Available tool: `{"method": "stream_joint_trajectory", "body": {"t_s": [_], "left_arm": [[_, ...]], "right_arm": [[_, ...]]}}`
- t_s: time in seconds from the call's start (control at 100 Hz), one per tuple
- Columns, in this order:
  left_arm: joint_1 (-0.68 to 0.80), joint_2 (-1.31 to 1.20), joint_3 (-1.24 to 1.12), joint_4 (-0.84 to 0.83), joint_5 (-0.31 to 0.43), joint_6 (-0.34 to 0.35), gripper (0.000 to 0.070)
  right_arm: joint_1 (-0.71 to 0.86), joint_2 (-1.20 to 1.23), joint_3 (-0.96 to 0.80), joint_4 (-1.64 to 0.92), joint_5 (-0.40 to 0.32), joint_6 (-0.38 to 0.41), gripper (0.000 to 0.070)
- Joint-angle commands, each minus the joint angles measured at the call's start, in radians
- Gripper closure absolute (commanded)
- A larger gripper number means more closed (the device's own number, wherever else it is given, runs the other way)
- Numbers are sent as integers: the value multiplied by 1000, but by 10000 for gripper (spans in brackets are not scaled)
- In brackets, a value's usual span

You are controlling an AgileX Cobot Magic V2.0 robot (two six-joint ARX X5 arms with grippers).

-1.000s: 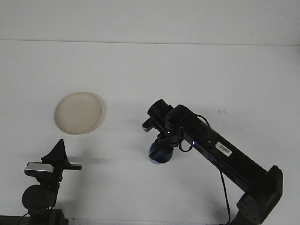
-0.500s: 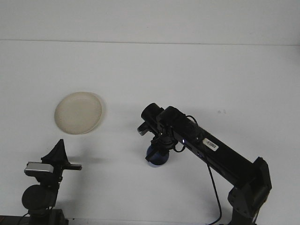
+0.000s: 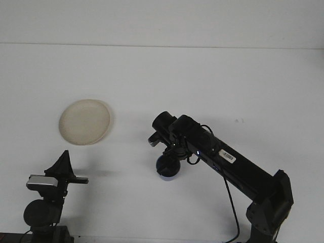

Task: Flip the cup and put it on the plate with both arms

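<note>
The table is a plain white surface and serves as the working area for both arms. It carries only the items needed for the task.

The right arm reaches from the lower right corner diagonally toward the table centre. This posture places its wrist directly over the cup, so the tool points down onto it from above.

The plate lies flat on the left half of the table, well apart from the cup. It is bare, so the placement step is not yet done. Its position nearer the left arm suggests that the final placement falls to that side.

The left arm sits at the lower left edge, low and retracted, well apart from the cup. The left gripper shows dark fingers closed together, tapering to a point. It appears to wait for a handover.

The right gripper is positioned at the top of the cup. The wrist housing hides its fingers, so whether it is clamped on the cup cannot be determined.

The cup is blue and sits near the table centre, directly below the right wrist. A pale band shows along its lower edge. Its orientation, upright or inverted, cannot be confirmed from this view.
</note>
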Motion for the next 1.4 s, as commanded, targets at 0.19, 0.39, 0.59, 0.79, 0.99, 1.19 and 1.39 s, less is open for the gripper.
{"method": "stream_joint_trajectory", "body": {"t_s": [0.19,0.39,0.59,0.79,0.99,1.19,1.39], "left_arm": [[0,-2,-19,15,-5,-1,689],[0,-2,-19,15,-5,-1,689],[0,-2,-19,15,-5,-1,689],[0,-2,-19,15,-5,-1,689],[0,-2,-19,15,-5,-1,689],[0,-2,-19,15,-5,-1,689],[0,-2,-19,15,-5,-1,689]], "right_arm": [[11,22,99,-35,0,3,284],[3,-6,203,-70,4,-3,284],[-69,-88,212,-72,4,-25,284],[-225,-176,211,-72,3,-32,284],[-414,-277,145,-72,3,-38,284],[-596,-425,-18,-9,3,-38,284],[-700,-632,-210,135,3,-11,284]]}}
